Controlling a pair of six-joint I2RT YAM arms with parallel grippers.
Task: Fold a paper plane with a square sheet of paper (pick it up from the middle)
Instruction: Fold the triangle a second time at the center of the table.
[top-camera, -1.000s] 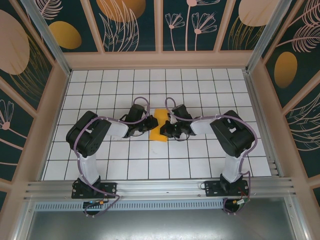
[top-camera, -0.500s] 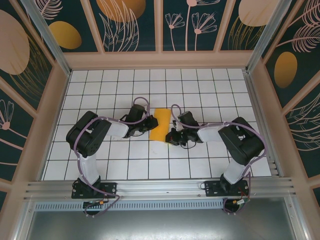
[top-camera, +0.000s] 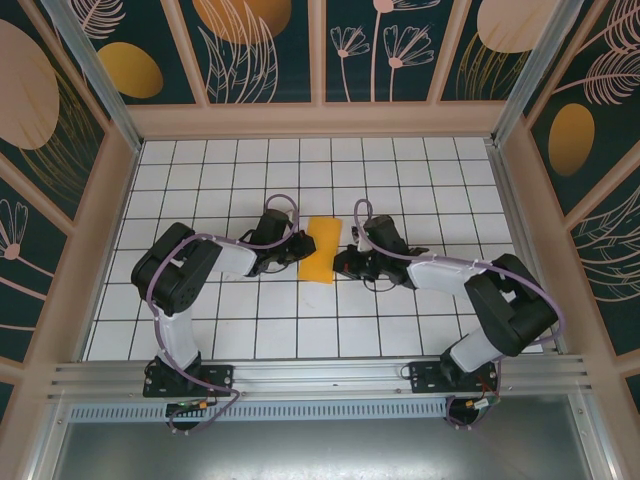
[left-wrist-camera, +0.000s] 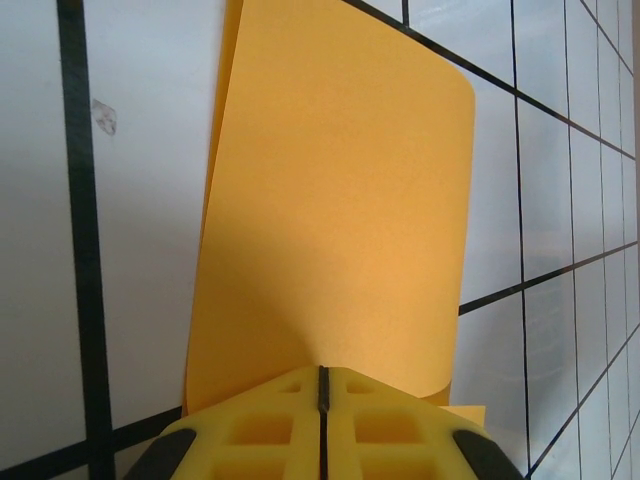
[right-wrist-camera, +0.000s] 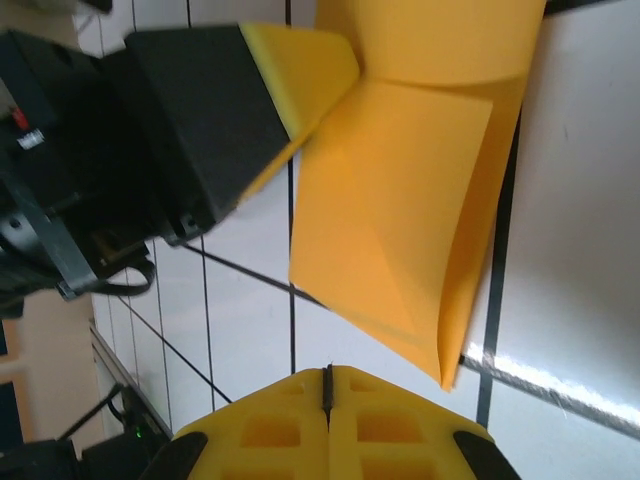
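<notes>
Because the sheet of paper (top-camera: 320, 250) is so thin and light, I am treating it as something that is going to slide and spring back rather than sit where I put it. It is lying near the middle of the table (top-camera: 200, 330), between my two hands, already folded over into a narrow strip. Its top layer is bowing up off the layer beneath instead of lying flat. Through my right wrist camera I am seeing a loose flap with faint diagonal creases and a pointed corner aiming back at me. I am expecting paper like this to mark at any pinch, tear if pulled from both sides, and skate on the smooth tiles. So I am judging the safest hold to be a shallow nip on a free edge or corner while the other hand is pinning the fold line. My left hand (top-camera: 302, 248) is clenched, its yellow tip resting on the paper's left edge; I cannot tell whether any layer is caught between the fingers. My right hand (top-camera: 343, 266) is clenched too, holding nothing, just beside the right edge and apart from it.
</notes>
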